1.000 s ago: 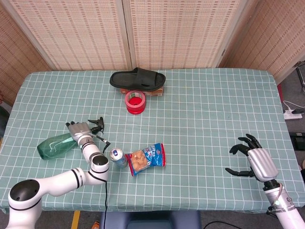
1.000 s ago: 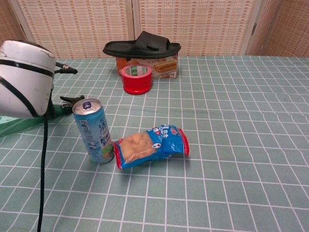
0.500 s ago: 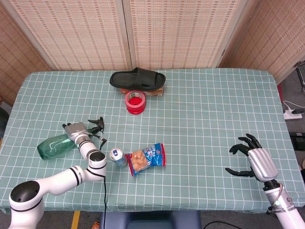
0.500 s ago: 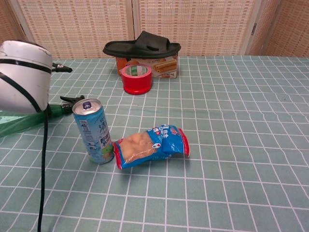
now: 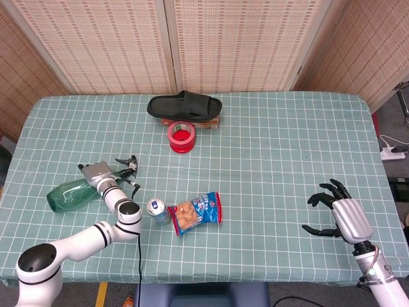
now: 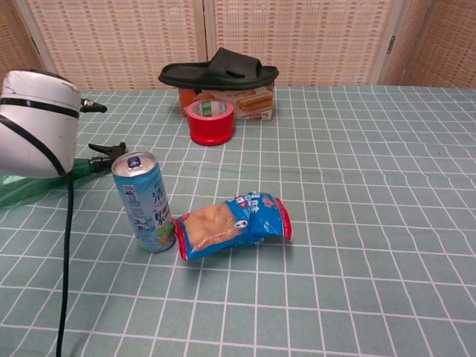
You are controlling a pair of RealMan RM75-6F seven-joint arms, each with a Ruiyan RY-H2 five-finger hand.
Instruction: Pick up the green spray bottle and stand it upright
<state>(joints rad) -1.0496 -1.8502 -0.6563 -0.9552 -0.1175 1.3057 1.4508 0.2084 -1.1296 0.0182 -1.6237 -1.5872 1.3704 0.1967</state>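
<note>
The green spray bottle [image 5: 66,196] lies on its side at the table's left, its black spray head [image 5: 128,169] pointing right. My left hand [image 5: 97,174] is wrapped around the bottle's neck, back of the hand facing up. In the chest view my left arm's white elbow [image 6: 37,123] hides the hand; only the bottle's green body [image 6: 22,190] and its trigger [image 6: 104,150] show beside it. My right hand [image 5: 335,211] hovers near the front right edge, far from the bottle, fingers spread and holding nothing.
A drink can [image 5: 156,209] stands just right of my left forearm, with a blue snack bag [image 5: 196,213] beside it. Further back are a red tape roll [image 5: 181,136] and a black slipper [image 5: 185,105] on a small box [image 5: 199,123].
My left hand has turned and shifted a little to the left, and the bottle has slid left with it. The right hand has stayed still.
</note>
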